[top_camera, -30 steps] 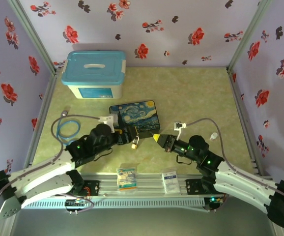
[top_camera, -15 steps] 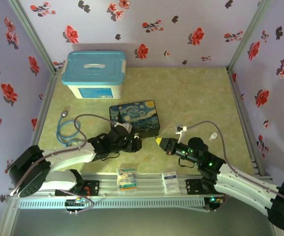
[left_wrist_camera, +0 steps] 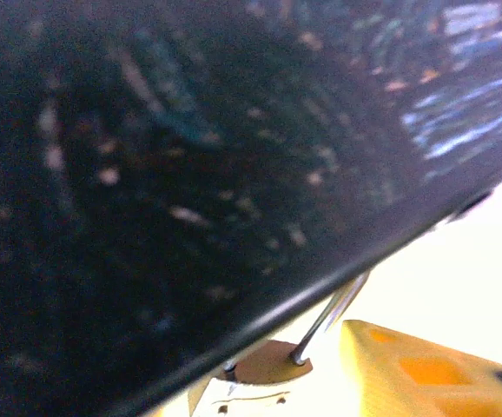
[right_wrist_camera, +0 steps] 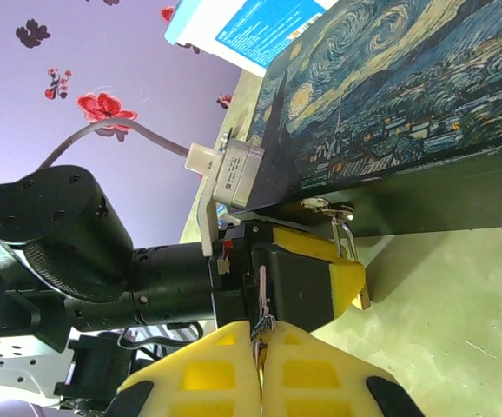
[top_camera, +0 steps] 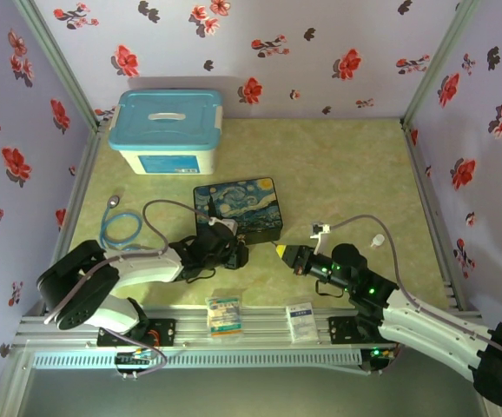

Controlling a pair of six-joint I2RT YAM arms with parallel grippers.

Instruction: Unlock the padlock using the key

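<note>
Right hand (top_camera: 280, 249) is pinched tight on the key (right_wrist_camera: 260, 301). In the right wrist view its two yellow fingertips (right_wrist_camera: 225, 369) meet, and the thin silver metal blade sticks up from between them. This hand hovers well above the tabletop (top_camera: 346, 174), just in front of the painted box (top_camera: 238, 204), with its tip turned toward the left hand (top_camera: 235, 254).

The left hand lies low at the box's front wall, right where the padlock (right_wrist_camera: 348, 243) hangs. The padlock's silver shackle is hooked through the box's metal latch (right_wrist_camera: 325, 207). A sliver of its brass body (right_wrist_camera: 363, 299) shows past the left hand's yellow finger (right_wrist_camera: 342, 276), which lies against it. Whether that hand is clamped on the padlock or merely set around it I cannot tell.

The left wrist view catches the shackle (left_wrist_camera: 322, 318) as a thin silver rod beside one yellow finger (left_wrist_camera: 425, 369). A blue-lidded tub (top_camera: 168, 130) stands well behind the box.
</note>
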